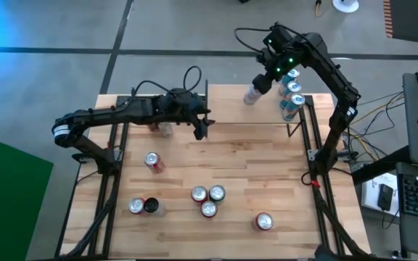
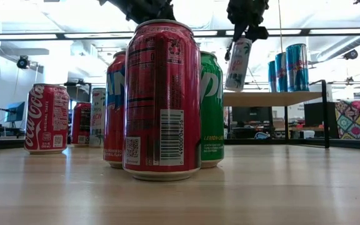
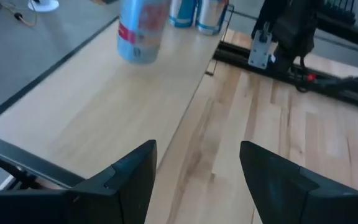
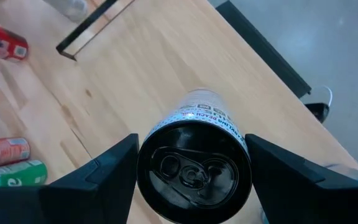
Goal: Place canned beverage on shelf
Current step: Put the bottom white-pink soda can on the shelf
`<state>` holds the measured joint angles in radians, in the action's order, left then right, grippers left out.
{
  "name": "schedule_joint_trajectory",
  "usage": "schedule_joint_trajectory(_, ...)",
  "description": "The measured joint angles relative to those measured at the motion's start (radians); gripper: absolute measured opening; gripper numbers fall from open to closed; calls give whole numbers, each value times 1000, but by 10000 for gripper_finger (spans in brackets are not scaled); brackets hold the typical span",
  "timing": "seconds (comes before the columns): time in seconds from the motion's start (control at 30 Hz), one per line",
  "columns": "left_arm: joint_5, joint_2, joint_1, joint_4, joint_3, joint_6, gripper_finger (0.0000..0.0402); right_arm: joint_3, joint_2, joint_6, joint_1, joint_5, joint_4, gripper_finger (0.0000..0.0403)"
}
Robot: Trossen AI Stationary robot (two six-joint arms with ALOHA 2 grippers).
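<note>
Gripping a slim white canned beverage with pink lettering and a black lid (image 4: 194,163) near its top, the right gripper (image 1: 262,82) has its two dark fingers (image 4: 98,180) pressed against opposite sides of the can, jaws spread as wide as the can's body; in the high view it sits upper centre-right of the frame, over the small light-wood plank shelf on thin black metal uprights (image 1: 223,105); in the low view the can (image 2: 238,64) hangs slightly tilted, upper centre-right, clear above the shelf board (image 2: 274,98).

Judging from that tilt, the main risk is a crooked landing; a can let go while leaning would likely tip and roll off the narrow board; a descent that drifts toward the three blue and silver cans (image 1: 291,93) standing just beside it at the shelf's right end could knock them down; a grip this high on a smooth can may also let it swing.

The can looks light, slender and undented, its pull tab intact, its lower end not touching anything.

The left gripper (image 1: 200,125) waits at centre-left of the high view by the shelf's front edge, jaws partly open and holding nothing; red and green cans (image 1: 208,199) stand farther out on the butcher-block tabletop (image 1: 281,181), lower in the frame.
</note>
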<state>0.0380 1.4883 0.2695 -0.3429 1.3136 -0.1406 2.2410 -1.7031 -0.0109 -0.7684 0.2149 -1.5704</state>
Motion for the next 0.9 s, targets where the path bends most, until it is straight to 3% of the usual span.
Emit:
schedule_joint_trajectory(0.4, 3, 0, 22, 73, 0, -3, 217, -86, 5, -15, -2, -3, 8, 265)
schedule_joint_trajectory(0.6, 3, 0, 35, 98, -1, -4, 220, -64, 1, -36, -2, -17, -3, 301)
schedule_joint_trajectory(0.9, 2, 0, 65, 174, -2, -3, 275, -54, 5, -33, -2, -44, 2, 352)
